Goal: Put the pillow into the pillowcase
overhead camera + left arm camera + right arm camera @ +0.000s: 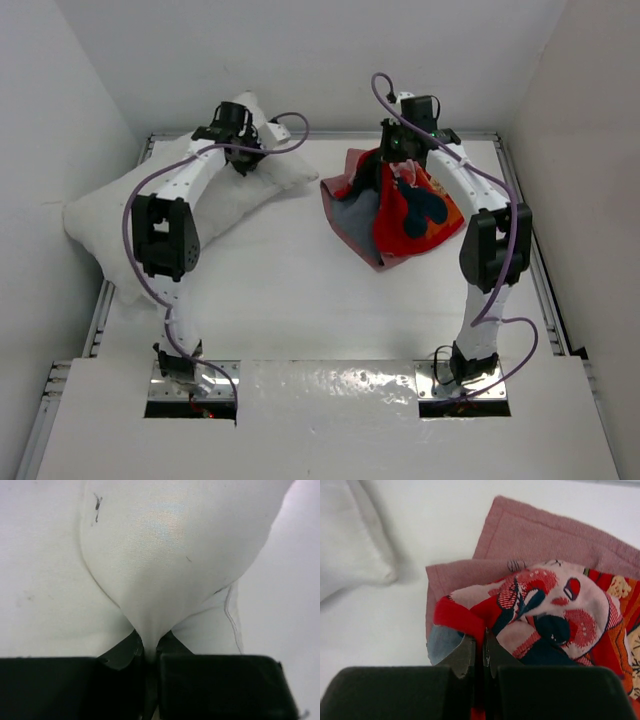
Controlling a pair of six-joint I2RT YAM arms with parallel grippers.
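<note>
Top external shows the pillow (100, 225) slantwise at left, long axis aimed behind the pillowcase (410, 215) to its right. The left hand (242, 155) pinches the pillow's far end; the right hand (398, 152) clamps the pillowcase's cloth.
</note>
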